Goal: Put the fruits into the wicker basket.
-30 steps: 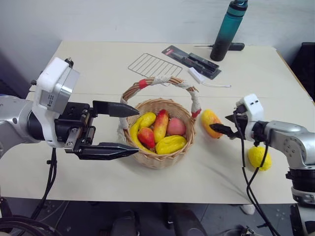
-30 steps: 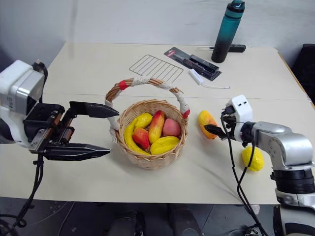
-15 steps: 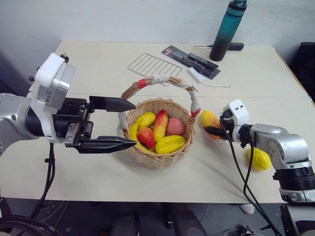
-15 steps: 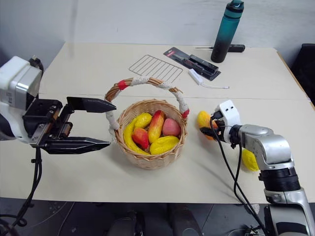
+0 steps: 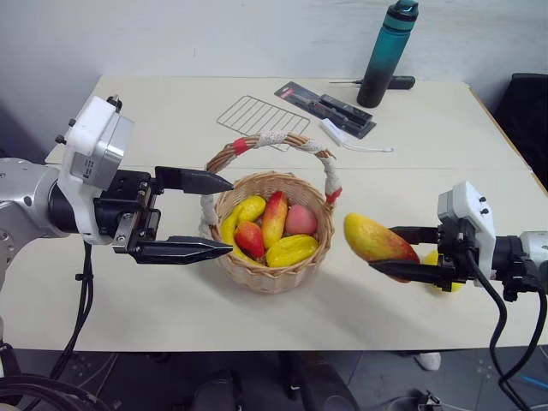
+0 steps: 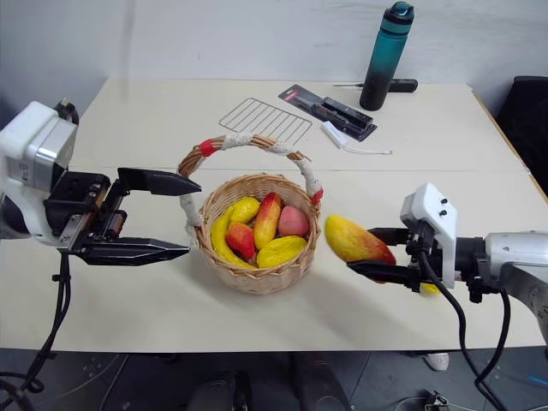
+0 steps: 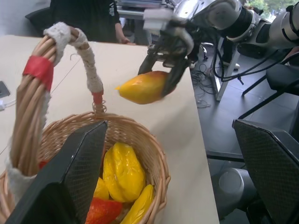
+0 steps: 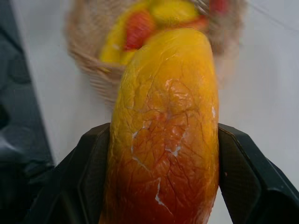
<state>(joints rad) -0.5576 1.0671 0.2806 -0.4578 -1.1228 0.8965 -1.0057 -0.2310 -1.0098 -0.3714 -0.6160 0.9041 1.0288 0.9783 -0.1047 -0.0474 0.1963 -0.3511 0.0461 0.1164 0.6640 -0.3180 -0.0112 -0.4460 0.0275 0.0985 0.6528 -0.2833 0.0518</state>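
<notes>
Mango lifted off the worktop since a second ago.
Right gripper (image 5: 387,255) fingers clench the glossy, light mango (image 5: 377,239) across its middle, held beside the wicker basket (image 5: 274,231); slippery skin, keep it level. Left gripper (image 5: 218,215) hangs released beside the rim.

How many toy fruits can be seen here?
8: six in the wicker basket, a mango held above the table in the right fingers, and a lemon behind that arm. More may be hidden in the basket.
</notes>
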